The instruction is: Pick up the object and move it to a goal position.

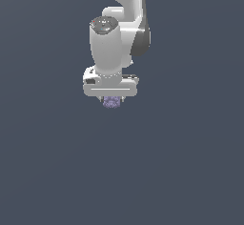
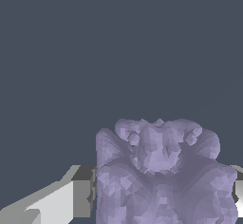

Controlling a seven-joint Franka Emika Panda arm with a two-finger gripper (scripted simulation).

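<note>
The object (image 1: 111, 102) is a small pale purple, bumpy lump showing just under the white hand of the arm, much narrower than the hand. In the wrist view the object (image 2: 161, 175) fills the space between the two fingers; one finger (image 2: 78, 192) presses its side and only the edge of the other finger (image 2: 238, 190) shows. My gripper (image 1: 111, 100) is shut on the object. In the exterior view the fingers are mostly hidden by the hand and the lump. The flat grey ground gives no cue of how high the object is.
Only a uniform dark grey-blue ground (image 1: 181, 171) surrounds the arm in both views. The white arm (image 1: 119, 33) comes down from the exterior view's top centre. No goal marker shows.
</note>
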